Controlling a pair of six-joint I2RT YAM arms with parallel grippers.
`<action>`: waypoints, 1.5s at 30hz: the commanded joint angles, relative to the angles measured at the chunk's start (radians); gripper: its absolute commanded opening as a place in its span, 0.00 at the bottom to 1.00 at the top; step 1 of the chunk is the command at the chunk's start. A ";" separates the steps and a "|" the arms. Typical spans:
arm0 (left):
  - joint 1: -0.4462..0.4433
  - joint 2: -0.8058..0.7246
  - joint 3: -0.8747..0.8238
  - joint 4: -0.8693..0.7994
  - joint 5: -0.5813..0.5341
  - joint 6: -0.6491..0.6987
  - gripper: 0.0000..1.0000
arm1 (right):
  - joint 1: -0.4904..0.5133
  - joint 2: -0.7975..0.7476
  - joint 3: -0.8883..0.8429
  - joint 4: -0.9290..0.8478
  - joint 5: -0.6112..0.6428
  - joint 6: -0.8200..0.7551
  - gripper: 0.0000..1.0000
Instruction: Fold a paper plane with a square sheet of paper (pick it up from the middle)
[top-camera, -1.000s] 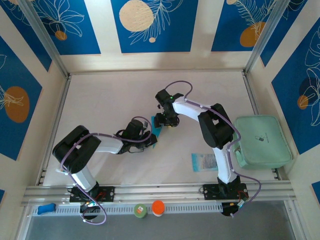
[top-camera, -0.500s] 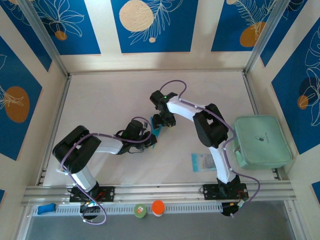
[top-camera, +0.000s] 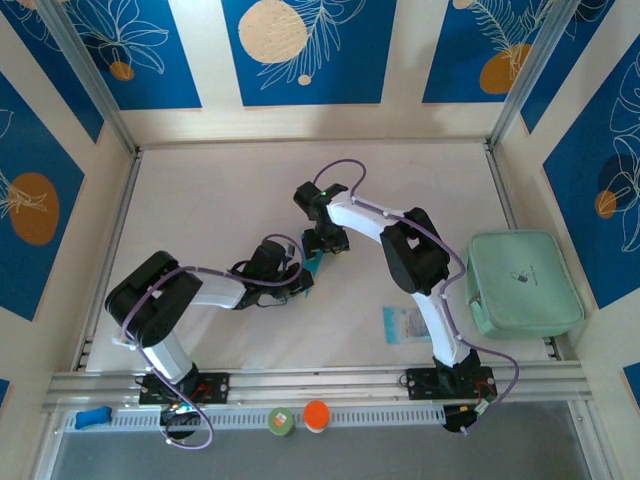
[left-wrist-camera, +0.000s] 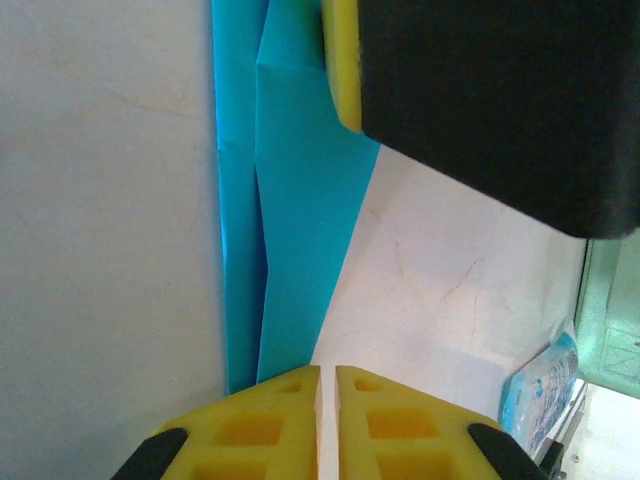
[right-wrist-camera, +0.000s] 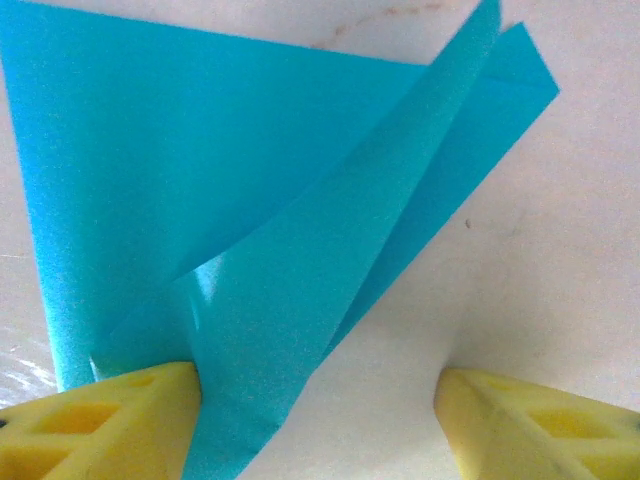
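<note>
The square sheet of paper (top-camera: 313, 263), cyan and partly folded into a pointed shape with creases, lies mid-table between both grippers. In the left wrist view the paper (left-wrist-camera: 290, 200) runs as a long narrow fold, its near end under my left gripper (left-wrist-camera: 327, 385), whose jaws are shut with bare table in the slit. From above, the left gripper (top-camera: 302, 281) sits at the paper's lower left. My right gripper (right-wrist-camera: 320, 430) is open wide and low over the paper (right-wrist-camera: 200, 170); a raised flap stands against its left fingertip (right-wrist-camera: 100, 420). The right gripper (top-camera: 325, 244) is at the paper's upper end.
A pale printed packet (top-camera: 408, 324) lies right of centre near the front. A mint-green plastic box rests against the right wall. An orange cap (top-camera: 316, 414), a green cap (top-camera: 281, 421) and a blue object (top-camera: 92, 416) sit on the front rail.
The right arm has swung a little to the left, turning its gripper in place over the paper's upper end. The left arm has stayed still.
</note>
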 joint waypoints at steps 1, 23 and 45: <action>0.001 0.003 -0.022 -0.040 -0.020 -0.011 0.13 | 0.007 0.157 -0.059 -0.002 0.032 0.006 0.68; -0.025 -0.064 -0.017 -0.194 -0.019 0.021 0.13 | 0.020 0.195 -0.048 -0.035 0.082 0.025 0.67; -0.050 -0.277 0.081 -0.406 -0.180 0.139 0.11 | 0.015 0.198 -0.056 -0.035 0.076 0.040 0.66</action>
